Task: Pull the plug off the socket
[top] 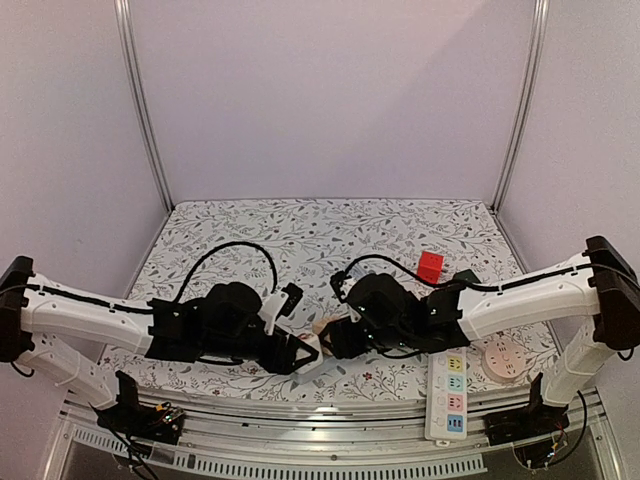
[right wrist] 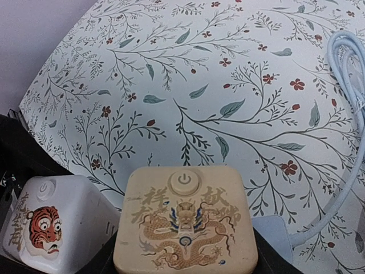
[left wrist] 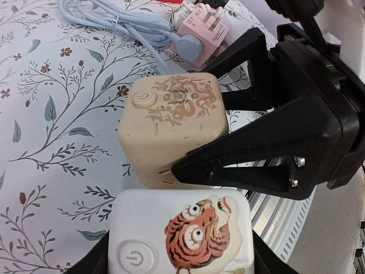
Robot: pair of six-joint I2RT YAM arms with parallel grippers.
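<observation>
While both arms reach inward, the two grippers meet close to the middle of the near edge of the bench (top: 300,230). The left gripper (top: 308,352) is pinched on a white cube (left wrist: 182,234), its black fingers showing on either side of it at the bottom of the left wrist view. That cube has a tiger picture and a round power button on its upper face.

The right gripper (top: 335,338) is clamped on a beige cube (left wrist: 171,123), which bears a dragon print and a power button. Its black fingers (left wrist: 256,154) come in from the right, one along the far side of the cube and one along the near side.

The two cubes sit right up against each other, the beige one just beyond the white one as the left wrist camera sees them. Small slots show low on the beige cube's facing side. I cannot tell whether the cubes are joined or only touching.

Just past the beige cube a pink plug (left wrist: 199,28) lies on the flowered cloth with its metal prongs pointing up and away, and a coiled pale blue cable (left wrist: 120,23) runs from it toward the left.

Toward the near right corner lies a white power strip (top: 447,395), with a round pale disc (top: 505,360) beside it. A small red block (top: 430,266) rests farther back, right of centre.
</observation>
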